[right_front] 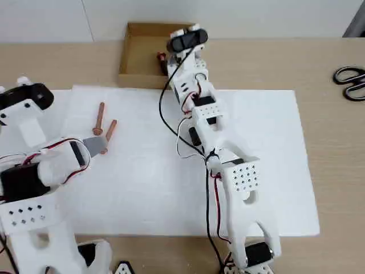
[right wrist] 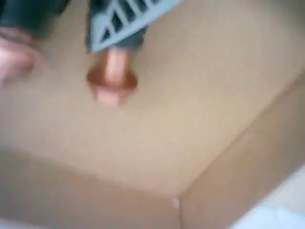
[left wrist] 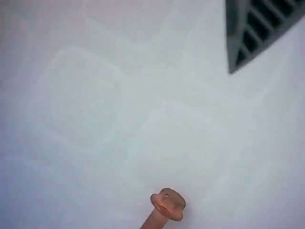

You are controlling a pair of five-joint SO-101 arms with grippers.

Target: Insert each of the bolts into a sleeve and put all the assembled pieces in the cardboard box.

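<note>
Right tool [right wrist: 116,43] pinches a piece [right wrist: 112,83] inside the cardboard box [right_front: 134,34]; two bolts [right_front: 100,118] lie unboxed beside the left tool [right_front: 94,145], its state unclear.

Copper bolt [left wrist: 167,206], flanged head, resting on white mat [left wrist: 119,119]; shank mostly cropped

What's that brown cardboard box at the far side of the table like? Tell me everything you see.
The brown cardboard box is shallow and open-topped, with low upright walls and a plain flat floor. It sits level on the wooden table, just beyond the white mat's far edge. The right gripper is inside it, holding a copper-coloured bolt piece close to the floor.
</note>
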